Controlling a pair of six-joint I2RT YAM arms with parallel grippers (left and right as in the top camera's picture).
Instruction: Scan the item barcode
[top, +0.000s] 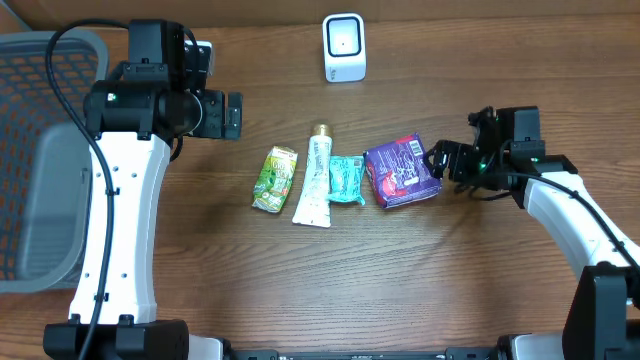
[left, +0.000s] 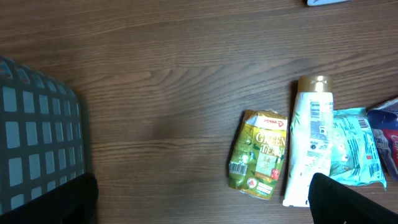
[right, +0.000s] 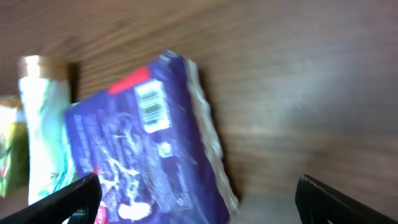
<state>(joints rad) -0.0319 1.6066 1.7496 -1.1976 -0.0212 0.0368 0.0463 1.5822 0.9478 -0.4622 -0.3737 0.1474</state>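
My right pincer (top: 436, 162) stands wide open with nothing in it, its tips just beside the right edge of the purple packet (top: 401, 172). The packet lies flat on the worktop (top: 480, 280). Its long axis runs away from my pincer, slightly tilted, with the barcode (right: 152, 106) face up at the near end. My left pincer (top: 232, 115) is also wide open and empty, well apart from the packet.

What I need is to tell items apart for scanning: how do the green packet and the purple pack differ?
The green packet is narrow and elongated; the purple pack is broader, squarer. The green packet ends the row on the left; the purple pack ends it on the right. Both lie on the table, barcode side up.
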